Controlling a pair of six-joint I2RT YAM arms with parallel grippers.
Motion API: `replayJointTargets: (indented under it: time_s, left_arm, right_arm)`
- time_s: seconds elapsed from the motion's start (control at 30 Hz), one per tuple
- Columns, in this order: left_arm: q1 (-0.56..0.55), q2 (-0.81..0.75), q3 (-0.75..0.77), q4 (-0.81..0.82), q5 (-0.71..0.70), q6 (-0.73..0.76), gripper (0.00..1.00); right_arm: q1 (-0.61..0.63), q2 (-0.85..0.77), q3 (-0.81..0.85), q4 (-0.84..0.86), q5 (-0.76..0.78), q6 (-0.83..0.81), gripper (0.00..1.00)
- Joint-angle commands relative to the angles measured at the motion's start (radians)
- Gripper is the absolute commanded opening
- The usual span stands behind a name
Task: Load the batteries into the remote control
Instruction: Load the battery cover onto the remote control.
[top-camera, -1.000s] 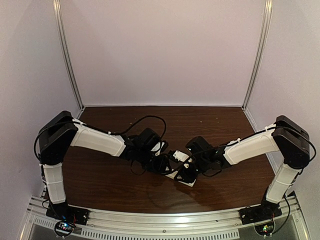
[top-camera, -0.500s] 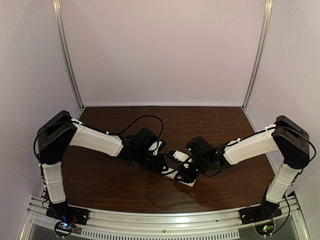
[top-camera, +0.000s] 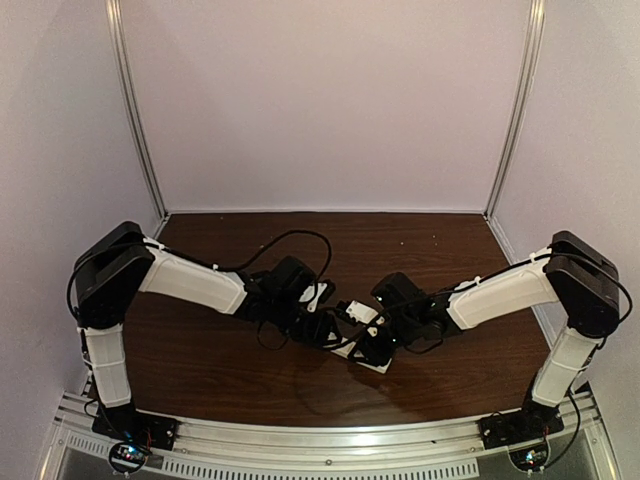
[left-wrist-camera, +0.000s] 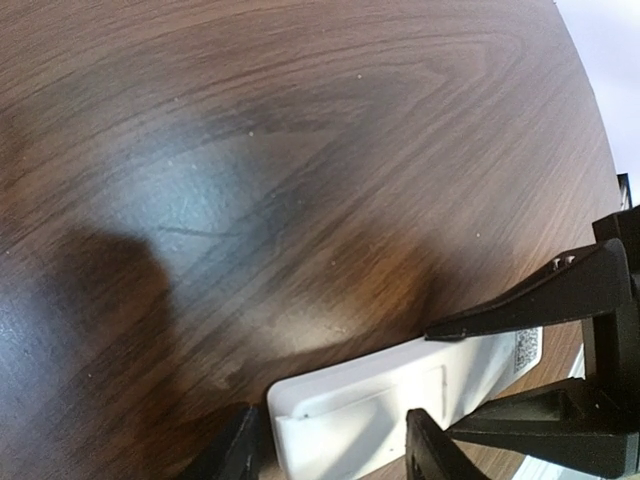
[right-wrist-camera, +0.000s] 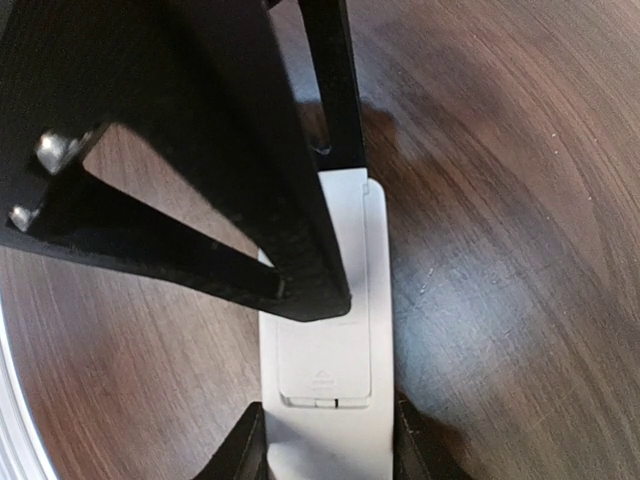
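Note:
The white remote control lies back-up at the table's middle. It shows in the left wrist view and the right wrist view. Its battery cover is in place. My right gripper is shut on the remote's sides; its black fingers show in the left wrist view. My left gripper is open across the remote's other end. One of its fingers is over the cover and the other is just past the end. The batteries are hidden.
The dark brown wooden table has pale walls on three sides and a metal rail at the near edge. Both arms meet at the middle, with black cables looping behind the left wrist.
My left wrist has shifted slightly to the left. The right arm and the remote have not visibly moved.

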Motion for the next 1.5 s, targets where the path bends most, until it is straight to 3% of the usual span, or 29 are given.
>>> replayJointTargets:
  time_s: [0.0,0.47,0.77,1.23,1.47]
  left_arm:
    - [-0.006,0.052,-0.043,-0.134,-0.054,-0.004,0.52]
    - [0.023,-0.044,-0.077,-0.159,-0.19,0.029,0.44]
    - [0.0,-0.053,-0.065,-0.127,-0.172,0.077,0.27]
    - [-0.003,-0.067,-0.087,-0.104,-0.209,0.059,0.24]
    - [-0.004,-0.083,-0.156,0.017,-0.206,0.087,0.12]
  right_arm:
    - [0.027,0.058,-0.02,-0.055,0.001,0.008,0.31]
    - [0.031,0.057,-0.018,-0.056,0.001,0.007,0.24]
    - [0.03,0.062,-0.014,-0.058,-0.001,0.009,0.23]
    - [0.03,0.062,-0.012,-0.06,0.004,0.008,0.2]
    - [0.031,0.062,-0.018,-0.052,0.003,0.008,0.18]
